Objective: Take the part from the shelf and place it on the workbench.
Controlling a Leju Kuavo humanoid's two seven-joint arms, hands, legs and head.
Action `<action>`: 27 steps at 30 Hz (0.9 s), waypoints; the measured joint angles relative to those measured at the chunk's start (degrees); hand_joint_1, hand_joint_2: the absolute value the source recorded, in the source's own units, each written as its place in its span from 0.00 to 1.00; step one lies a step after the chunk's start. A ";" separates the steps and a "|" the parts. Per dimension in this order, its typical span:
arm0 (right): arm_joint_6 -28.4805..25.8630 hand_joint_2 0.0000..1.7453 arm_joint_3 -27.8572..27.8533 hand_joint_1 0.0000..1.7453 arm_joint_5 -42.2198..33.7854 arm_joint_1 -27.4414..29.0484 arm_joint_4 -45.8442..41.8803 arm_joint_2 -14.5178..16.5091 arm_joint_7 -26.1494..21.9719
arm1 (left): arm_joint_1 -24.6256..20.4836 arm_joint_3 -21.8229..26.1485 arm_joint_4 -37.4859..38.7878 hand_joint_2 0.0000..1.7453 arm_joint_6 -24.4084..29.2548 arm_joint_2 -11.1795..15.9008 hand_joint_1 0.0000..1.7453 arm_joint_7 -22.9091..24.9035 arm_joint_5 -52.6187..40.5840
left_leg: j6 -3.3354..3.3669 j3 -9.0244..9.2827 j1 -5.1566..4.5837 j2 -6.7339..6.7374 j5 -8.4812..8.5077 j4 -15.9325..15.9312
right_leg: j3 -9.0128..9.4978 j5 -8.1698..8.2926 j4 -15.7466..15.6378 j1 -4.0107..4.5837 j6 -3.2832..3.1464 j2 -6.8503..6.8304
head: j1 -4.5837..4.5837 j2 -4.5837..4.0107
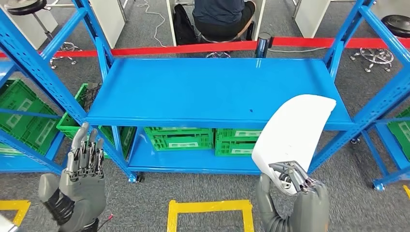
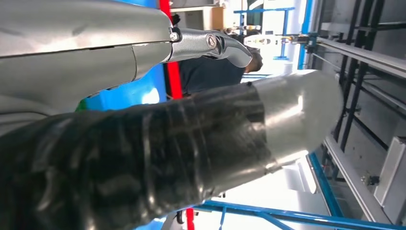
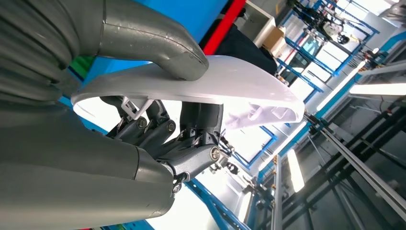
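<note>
Part (image 1: 295,130) looks a thin, stiff, light, smooth shell, likely slippery; right hand (image 1: 292,180) pinches its lower edge, thumb over fingers. Left hand (image 1: 82,166) spread, empty.

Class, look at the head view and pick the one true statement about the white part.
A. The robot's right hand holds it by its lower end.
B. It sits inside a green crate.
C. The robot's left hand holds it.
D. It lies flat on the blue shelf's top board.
A: the right hand grips the lower end of the white part, raised in front of the blue shelf, while the left hand holds nothing.
</note>
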 joint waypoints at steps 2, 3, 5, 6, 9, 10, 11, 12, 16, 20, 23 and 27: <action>0.00 1.00 0.01 1.00 -0.01 0.00 0.00 -0.02 0.04 | -0.06 -0.02 -0.02 0.00 -0.08 0.02 0.00 0.01 0.13 | 1.02 5.45 -0.29 0.00 2.46 -6.26 | -1.56 1.32 0.12 0.13 0.19 0.05 | -0.36 -0.01; -0.01 1.00 0.02 1.00 -0.02 -0.01 0.00 -0.03 0.04 | -0.11 -0.03 -0.06 0.00 -0.11 0.03 0.00 -0.01 0.16 | 1.51 8.66 -0.51 0.02 2.30 -10.61 | -2.02 1.88 0.13 0.15 0.40 0.06 | -0.38 -0.01; -0.01 1.00 0.02 1.00 -0.07 -0.05 0.00 -0.06 0.04 | -0.19 -0.04 -0.15 0.00 -0.16 0.04 0.00 -0.02 0.15 | 2.16 12.24 -1.02 0.03 0.98 -16.57 | -2.55 3.06 -0.07 -0.05 1.02 0.00 | -0.37 -0.01; -0.01 1.00 0.02 1.00 -0.15 -0.06 0.00 -0.07 0.04 | -0.20 -0.05 -0.18 0.00 -0.18 0.04 0.00 -0.02 0.14 | 2.35 12.60 -1.20 0.03 0.86 -17.87 | -2.72 3.69 -0.27 -0.16 1.39 -0.04 | -0.46 -0.01; -0.03 1.00 0.02 1.00 -0.61 0.01 0.00 -0.25 0.06 | -0.25 -0.09 -0.18 0.00 -0.18 0.03 0.00 0.09 0.01 | 3.25 11.56 -0.85 0.34 2.66 -19.49 | -3.98 2.06 0.87 -0.26 2.38 0.17 | -0.55 0.01; -0.04 1.00 0.02 1.00 -0.80 0.04 0.00 -0.34 0.08 | -0.27 -0.13 -0.17 0.00 -0.19 0.02 0.00 0.16 -0.09 | 3.48 11.13 -0.65 0.47 3.50 -19.70 | -4.71 -0.52 3.01 -0.30 2.66 0.27 | -0.28 0.01; -0.05 1.00 0.02 1.00 -0.99 0.06 0.00 -0.42 0.09 | -0.29 -0.16 -0.17 0.00 -0.19 0.00 0.00 0.23 -0.19 | 3.63 10.50 -0.68 0.49 4.17 -19.62 | -5.43 -3.54 6.05 -0.35 2.94 0.33 | 0.06 0.00; -0.05 1.00 0.02 1.00 -1.24 0.04 0.00 -0.50 0.10 | -0.30 -0.19 -0.17 0.00 -0.18 -0.02 0.00 0.33 -0.34 | 3.72 9.51 -0.66 0.52 4.81 -19.42 | -5.98 -6.15 9.68 -0.46 3.20 0.34 | 0.38 0.00; -0.05 1.00 0.02 1.00 -2.31 0.00 0.00 -0.88 -0.02 | -0.39 -0.34 -0.17 0.00 0.00 -0.04 0.00 0.73 -0.84 | 2.93 4.61 -0.32 0.55 7.02 -17.41 | -3.08 -4.07 13.44 -1.18 4.40 0.32 | 1.07 -0.01; -0.08 1.00 -0.04 1.00 -3.49 0.00 -0.02 -0.98 -0.82 | -0.58 -0.56 -0.36 0.00 0.45 -0.04 0.00 1.10 -1.22 | 1.45 0.64 -0.34 0.50 8.48 -14.64 | 4.56 -5.14 1.83 -1.34 4.50 0.69 | 2.07 -0.01; -0.07 1.00 -0.09 1.00 -3.99 0.24 -0.01 -0.95 -1.53 | -0.72 -0.62 -0.49 0.00 0.67 -0.03 0.00 1.26 -1.54 | 0.54 -0.64 -0.24 0.34 9.13 -13.91 | 3.84 -5.12 1.20 -1.18 2.73 0.70 | 1.89 0.01; -0.03 1.00 -0.11 1.00 -4.10 0.48 0.00 -0.90 -1.93 | -0.77 -0.71 -0.49 0.00 0.67 -0.03 0.00 1.28 -1.67 | -0.15 -3.56 -0.04 0.24 -0.22 -3.93 | 1.50 -2.83 1.16 -0.86 0.82 0.41 | 0.58 0.00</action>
